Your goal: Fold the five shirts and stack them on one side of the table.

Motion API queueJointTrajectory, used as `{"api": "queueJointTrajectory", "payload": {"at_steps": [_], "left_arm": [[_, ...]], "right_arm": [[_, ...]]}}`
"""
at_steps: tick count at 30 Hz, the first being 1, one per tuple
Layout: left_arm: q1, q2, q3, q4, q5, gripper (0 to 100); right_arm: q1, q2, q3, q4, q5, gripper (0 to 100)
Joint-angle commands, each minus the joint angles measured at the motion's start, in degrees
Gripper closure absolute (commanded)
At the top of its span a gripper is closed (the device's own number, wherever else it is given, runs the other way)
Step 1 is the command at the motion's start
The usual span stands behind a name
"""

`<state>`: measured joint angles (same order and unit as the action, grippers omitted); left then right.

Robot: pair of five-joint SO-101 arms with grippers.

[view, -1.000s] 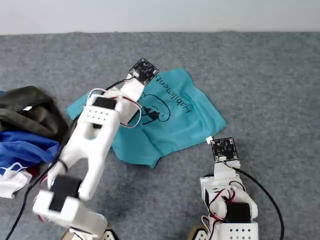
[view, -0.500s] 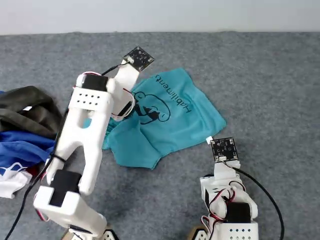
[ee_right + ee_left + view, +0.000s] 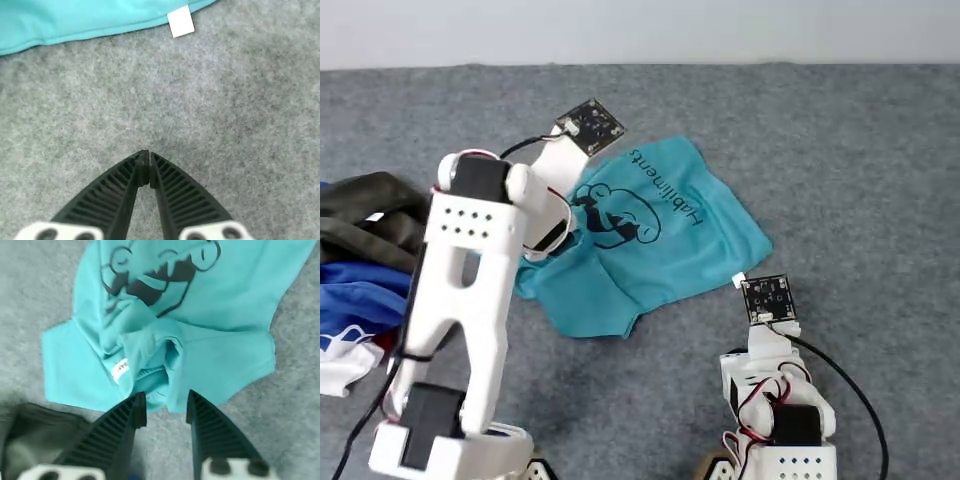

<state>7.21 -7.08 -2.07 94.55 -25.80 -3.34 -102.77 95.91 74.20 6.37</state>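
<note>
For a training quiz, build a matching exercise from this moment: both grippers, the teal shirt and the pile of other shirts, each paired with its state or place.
1 left gripper
2 right gripper
3 teal shirt
4 pile of shirts

A shut, over bare carpet
B heaped, unfolded, off to one side
C open, over a bunched collar
D laid out, print up

Pairs: 1-C, 2-A, 3-D, 4-B

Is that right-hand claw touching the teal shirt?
Apart. The right wrist view shows the right gripper over bare table, with a gap to the teal shirt.
</note>
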Motion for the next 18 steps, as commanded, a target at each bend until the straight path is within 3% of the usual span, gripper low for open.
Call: {"api": "queueJointTrajectory", "payload": {"at_steps": [1, 6, 9, 14, 18], "left_arm": [[-0.5, -6.0, -2.5, -0.6, -0.4, 86], [-0.1, -8.2, 1.5, 5.7, -3.7, 86], [-1.2, -8.1, 8.7, 5.5, -4.1, 86], [-1.6, -8.1, 24.3, -5.2, -4.3, 85], [-1.6, -8.1, 33.7, -16.4, -4.0, 78]], "right_arm": [[-0.1, -0.7, 0.5, 0.5, -0.4, 99.0], [-0.1, -0.7, 0.5, 0.5, -0.4, 99.0], [-0.1, -0.7, 0.5, 0.5, -0.4, 99.0], [-0.1, -0.7, 0.5, 0.5, -0.4, 99.0], [-0.1, -0.7, 0.5, 0.5, -0.4, 99.0]]}}
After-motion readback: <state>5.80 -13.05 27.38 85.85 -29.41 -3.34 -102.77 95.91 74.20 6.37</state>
